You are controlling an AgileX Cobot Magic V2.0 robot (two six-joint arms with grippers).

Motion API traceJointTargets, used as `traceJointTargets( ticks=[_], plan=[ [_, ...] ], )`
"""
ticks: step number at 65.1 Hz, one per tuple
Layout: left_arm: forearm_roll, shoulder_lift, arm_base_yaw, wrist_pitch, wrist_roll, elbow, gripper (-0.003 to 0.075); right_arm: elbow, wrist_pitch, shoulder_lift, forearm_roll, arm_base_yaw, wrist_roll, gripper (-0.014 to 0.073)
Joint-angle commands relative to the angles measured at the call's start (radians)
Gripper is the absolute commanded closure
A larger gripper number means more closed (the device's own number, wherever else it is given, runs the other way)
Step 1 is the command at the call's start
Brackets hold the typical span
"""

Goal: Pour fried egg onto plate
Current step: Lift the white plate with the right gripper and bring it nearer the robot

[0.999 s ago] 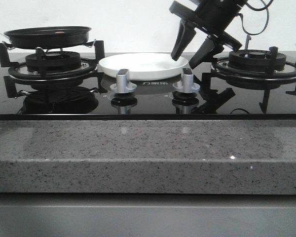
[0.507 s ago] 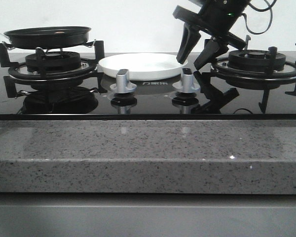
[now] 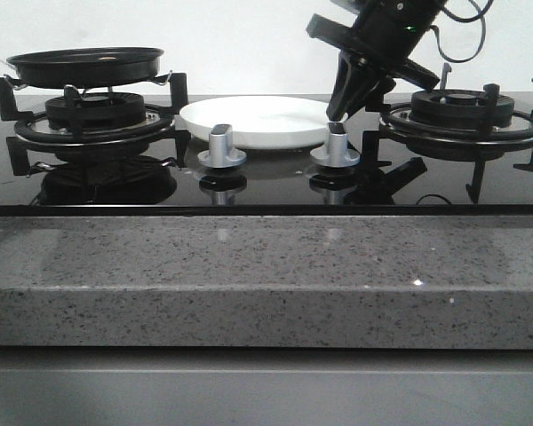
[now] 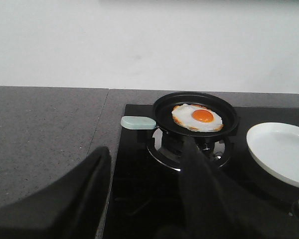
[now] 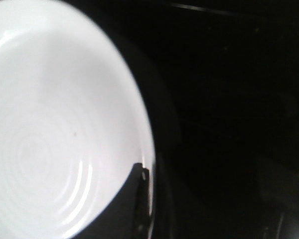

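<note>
While the fried egg [image 4: 198, 117] sits in the black pan [image 4: 195, 112] on the left burner, nothing is poured yet; right gripper [image 3: 345, 105] clenched on the rim of the empty plate [image 3: 258, 119] between burners, left gripper [image 4: 144, 199] spread, holding nothing, far from pan handle [image 4: 138, 122]. Right wrist view dark, blurry

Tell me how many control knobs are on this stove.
2. One silver knob sits in front of the plate, towards the pan's burner; the other knob stands below the right hand. None seems hidden.
</note>
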Motion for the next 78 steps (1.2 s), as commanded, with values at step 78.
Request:
traceJointTargets(
  ticks=[78],
  plan=[
    [-0.006,0.015,-0.006,-0.079,-0.002,-0.025,0.0398,0.368,-0.081,-0.587,-0.145,0.13,-0.011,0.0661]
  ],
)
